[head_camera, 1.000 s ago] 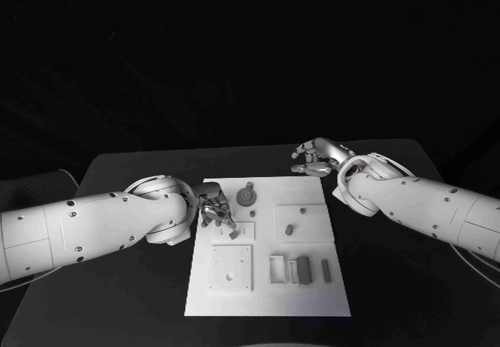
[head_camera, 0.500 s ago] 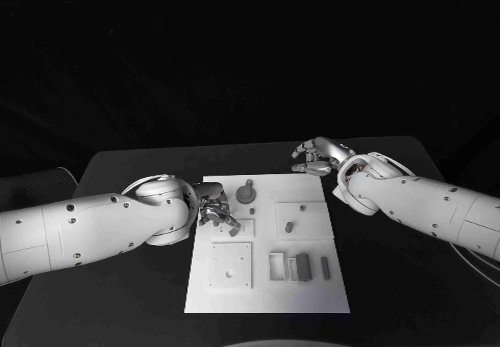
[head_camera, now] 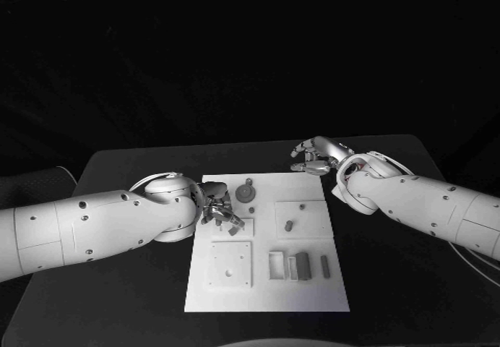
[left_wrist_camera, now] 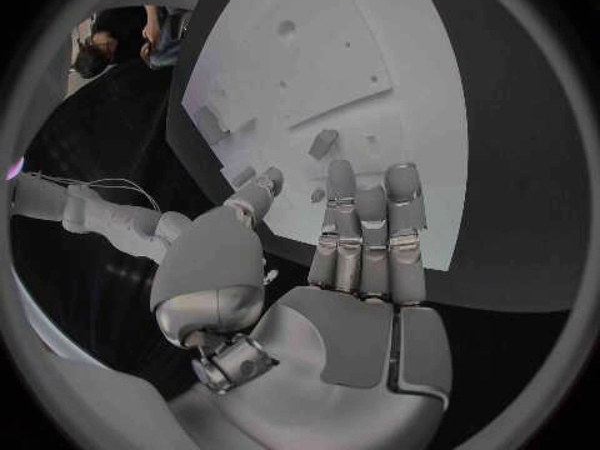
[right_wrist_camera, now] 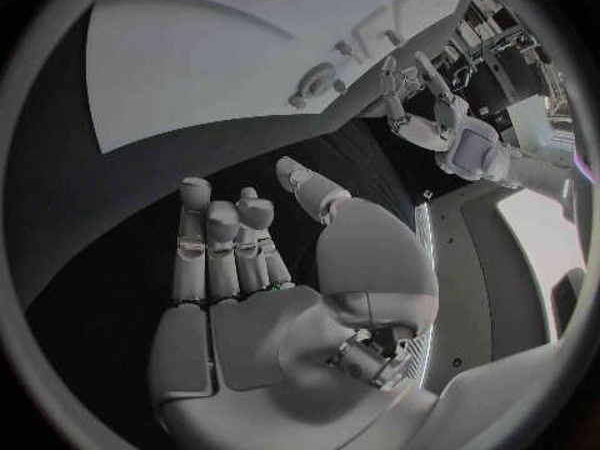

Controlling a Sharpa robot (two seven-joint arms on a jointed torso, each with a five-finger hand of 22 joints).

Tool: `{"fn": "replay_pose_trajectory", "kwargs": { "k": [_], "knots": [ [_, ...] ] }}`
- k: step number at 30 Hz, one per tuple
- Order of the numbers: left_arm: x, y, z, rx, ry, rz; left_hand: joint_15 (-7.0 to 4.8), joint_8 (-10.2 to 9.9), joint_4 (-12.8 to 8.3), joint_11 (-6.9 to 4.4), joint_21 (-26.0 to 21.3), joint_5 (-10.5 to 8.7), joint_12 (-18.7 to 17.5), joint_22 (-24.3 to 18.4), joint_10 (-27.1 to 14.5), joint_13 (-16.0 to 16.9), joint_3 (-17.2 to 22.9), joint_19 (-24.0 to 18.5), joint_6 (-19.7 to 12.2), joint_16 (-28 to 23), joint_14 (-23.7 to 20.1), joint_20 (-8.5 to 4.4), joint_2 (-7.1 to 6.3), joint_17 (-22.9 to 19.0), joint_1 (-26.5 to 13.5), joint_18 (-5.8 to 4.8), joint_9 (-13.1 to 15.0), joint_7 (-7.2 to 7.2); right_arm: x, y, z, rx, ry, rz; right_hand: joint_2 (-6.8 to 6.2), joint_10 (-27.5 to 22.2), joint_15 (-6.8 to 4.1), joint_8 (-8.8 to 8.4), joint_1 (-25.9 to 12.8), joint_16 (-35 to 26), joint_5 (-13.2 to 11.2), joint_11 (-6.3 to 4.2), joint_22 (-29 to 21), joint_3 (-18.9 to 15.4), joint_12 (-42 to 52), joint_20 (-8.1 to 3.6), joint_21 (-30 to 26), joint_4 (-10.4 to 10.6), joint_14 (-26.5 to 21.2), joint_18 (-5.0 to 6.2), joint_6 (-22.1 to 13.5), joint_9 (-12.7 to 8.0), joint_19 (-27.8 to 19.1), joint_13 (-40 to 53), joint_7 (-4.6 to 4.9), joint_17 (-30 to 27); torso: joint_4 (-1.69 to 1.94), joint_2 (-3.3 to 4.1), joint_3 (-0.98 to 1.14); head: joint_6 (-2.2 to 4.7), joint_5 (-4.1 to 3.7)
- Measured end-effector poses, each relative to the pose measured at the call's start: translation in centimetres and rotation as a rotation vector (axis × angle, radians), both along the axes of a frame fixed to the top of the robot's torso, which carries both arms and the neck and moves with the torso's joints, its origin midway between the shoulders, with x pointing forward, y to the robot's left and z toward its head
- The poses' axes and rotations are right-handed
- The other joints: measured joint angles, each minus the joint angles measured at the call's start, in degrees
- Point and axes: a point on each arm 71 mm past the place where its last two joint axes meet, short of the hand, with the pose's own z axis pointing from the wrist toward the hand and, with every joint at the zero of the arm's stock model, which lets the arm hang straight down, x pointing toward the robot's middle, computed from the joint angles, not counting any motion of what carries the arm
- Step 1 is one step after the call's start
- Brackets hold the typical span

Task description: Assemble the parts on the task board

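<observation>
The white task board (head_camera: 269,289) lies in the middle of the black table. My left hand (head_camera: 218,210) hovers over its left side, fingers pointing down at a small white square plate (head_camera: 242,228) with a grey part (head_camera: 231,231) on it. In the left wrist view the left hand (left_wrist_camera: 363,240) has partly bent fingers and the thumb set apart, nothing in it, above the board (left_wrist_camera: 363,50) and a grey part (left_wrist_camera: 323,143). My right hand (head_camera: 316,157) hangs past the board's far right corner. In the right wrist view the right hand (right_wrist_camera: 250,260) is spread and empty.
A round grey disc (head_camera: 246,194) and a pin (head_camera: 250,182) lie near the board's far edge. A square block (head_camera: 295,219) carries two pegs. Toward the near edge are a square plate (head_camera: 230,266), a frame (head_camera: 276,266) and grey blocks (head_camera: 303,266).
My left arm has swung slightly inward toward the board, and the hand stays over the small square plate. The right hand has not moved.
</observation>
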Motion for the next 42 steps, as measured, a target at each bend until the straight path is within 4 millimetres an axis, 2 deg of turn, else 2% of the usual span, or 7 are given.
{"fn": "replay_pose_trajectory", "kwargs": {
  "k": [7,11,16,21,25,28,42],
  "knots": [
    [0.1,-0.3,-0.2,0.017,0.008,-0.007,0.05,0.33,-1.52,-0.19,0.24,0.0,0.0,0.33,0.19,0.13,-0.9,0.01,0.51,0.0,0.11,0.0,1.52,0.06,1.52,0.08,-0.25,-0.12,0.0,0.1,0.0,0.001,0.0,0.002,0.0,0.0,0.01,0.0,0.0,0.0,0.0,0.0,0.0,0.0,0.0,0.0,0.0,0.0,0.0,0.0,0.0,-0.05,0.0,-0.05,-0.01,0.0,0.0,0.01,0.02,-0.21,-0.1],
    [0.2,-0.5,-0.4,0.027,0.017,-0.014,-0.04,0.66,-3.06,-0.25,0.46,0.0,0.0,0.53,0.62,0.22,-1.64,0.18,1.19,0.24,0.2,-0.21,2.84,0.12,2.32,0.08,-0.48,-0.49,0.0,0.1,0.0,0.001,0.0,0.002,0.0,0.0,0.01,0.0,0.0,0.0,0.0,-0.01,0.0,0.0,0.0,0.0,0.0,0.0,-0.01,-0.01,0.0,-0.05,0.0,-0.05,-0.01,0.0,0.01,0.01,0.02,-0.32,-0.12],
    [0.0,-0.7,-0.7,0.044,0.033,-0.029,-0.35,0.88,-3.29,-0.64,0.47,0.0,0.0,0.67,1.07,0.34,-2.1,0.27,2.11,0.39,0.51,-0.54,3.75,0.23,1.69,0.08,-0.7,-0.71,0.0,0.2,0.0,0.001,0.001,0.003,0.0,0.01,0.01,0.0,0.0,0.0,0.0,-0.01,0.0,0.0,0.0,0.0,0.0,0.0,-0.01,-0.02,0.0,-0.05,0.0,-0.05,-0.02,0.0,0.01,0.01,0.01,-0.53,-0.16],
    [0.0,-0.7,-0.8,0.063,0.042,-0.042,-0.76,1.66,-2.39,-1.05,0.89,0.0,0.0,1.03,1.87,0.69,-2.96,0.67,3.68,0.9,0.93,-0.94,3.5,0.45,0.08,0.08,-0.26,-1.22,0.0,0.2,0.0,0.001,0.001,0.004,0.0,-0.12,0.01,0.0,0.0,0.0,0.0,0.12,0.0,0.0,0.0,0.0,0.0,0.0,-0.01,-0.05,0.01,-0.05,0.0,-0.05,-0.03,-0.05,0.0,0.03,0.0,-0.68,-0.18],
    [0.1,-0.7,-0.9,0.077,0.045,-0.049,-1.01,2.1,-1.0,-1.33,1.11,0.01,0.0,1.27,2.15,0.88,-3.27,0.67,4.76,1.24,0.92,-0.94,4.24,0.53,-1.54,0.1,0.09,-1.57,0.0,0.2,0.0,0.002,0.001,0.004,0.0,-0.21,-0.02,0.0,0.0,0.0,0.0,0.21,0.0,0.09,0.0,0.0,0.0,0.09,0.01,-0.11,-0.08,-0.04,0.0,-0.05,-0.12,-0.05,0.0,0.03,0.0,-0.81,-0.21],
    [0.2,-0.8,-1.0,0.085,0.044,-0.054,-1.29,2.1,-0.59,-1.45,1.11,0.01,0.0,1.38,2.27,0.93,-3.41,0.8,5.08,1.33,1.02,-1.07,4.21,0.62,-2.1,0.12,0.16,-1.85,0.0,0.2,0.0,0.002,0.001,0.004,0.0,-0.21,-0.1,0.0,0.0,0.0,0.0,0.21,0.0,0.16,0.0,0.0,0.0,0.16,0.1,-0.29,-0.08,-0.04,0.0,-0.04,-0.12,-0.05,0.01,0.03,0.01,-0.91,-0.28],
    [0.5,-0.6,-1.1,0.101,0.039,-0.051,-1.36,2.1,-0.57,-1.53,1.33,0.04,0.0,1.6,2.34,1.01,-3.39,0.68,5.13,1.34,1.08,-1.33,4.22,0.62,-2.12,0.11,0.16,-1.88,0.0,0.2,0.0,0.002,0.001,0.005,0.0,-0.2,-0.09,0.0,0.0,0.0,0.0,0.2,0.0,0.16,0.0,0.0,0.0,0.16,0.09,-0.36,-0.08,-0.06,0.0,-0.09,-0.13,-0.04,0.04,0.0,-0.03,-0.96,-0.46]
  ]
}}
